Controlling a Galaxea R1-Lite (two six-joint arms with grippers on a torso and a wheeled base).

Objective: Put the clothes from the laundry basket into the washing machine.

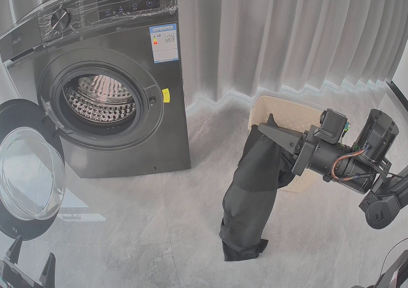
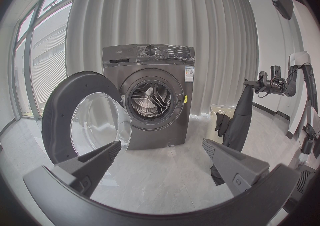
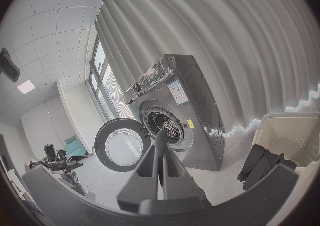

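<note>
Dark garment [image 1: 255, 191] hangs from my right gripper [image 1: 265, 128], which is clamped tight on its top end just in front of the laundry basket [image 1: 293, 110]. Its lower end seems to rest on the floor. I'd lift higher before swinging across to the washing machine [image 1: 106, 97], keeping the cloth off the open door [image 1: 29, 174].

From the left wrist, my left gripper [image 2: 160, 150] stands wide apart, holding nothing.

From the right wrist, the fingers pinch cloth with the drum [image 3: 163, 127] straight ahead. Another dark piece [image 3: 263, 166] drapes over the basket rim.
</note>
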